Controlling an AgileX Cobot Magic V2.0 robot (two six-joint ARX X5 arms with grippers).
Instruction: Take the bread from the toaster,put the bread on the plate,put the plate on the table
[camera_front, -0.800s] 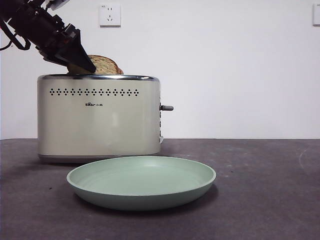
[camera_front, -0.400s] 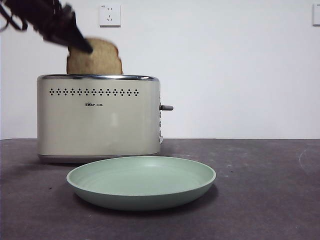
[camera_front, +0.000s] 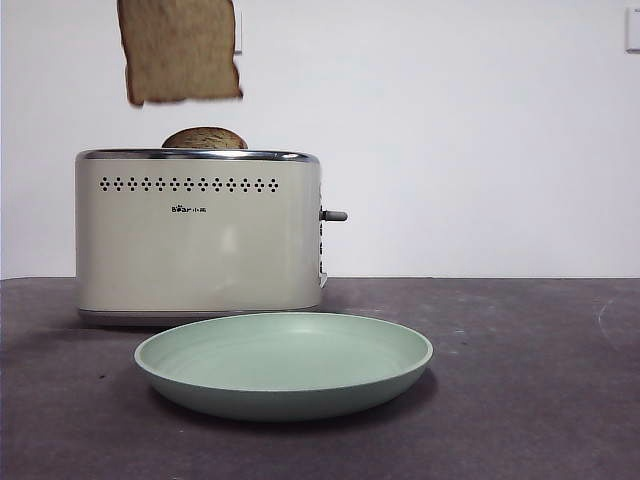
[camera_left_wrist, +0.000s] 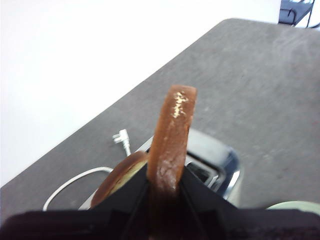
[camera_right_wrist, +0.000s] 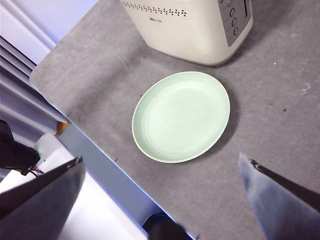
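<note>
Two slices are recorded. Bread (camera_front: 180, 50), upper left of the front view, is held clear above the toaster (camera_front: 198, 235), pinched on edge by the left gripper (camera_left_wrist: 165, 182), jaws clamped on both faces, presumably for carrying to the plate. Second slice (camera_front: 204, 139): seated in its slot, dome showing. Plate (camera_front: 284, 362): on the table (camera_front: 540, 400), just before the toaster, unloaded. Right gripper (camera_right_wrist: 160, 195): jaws spread wide, high over the plate, waiting.
</note>
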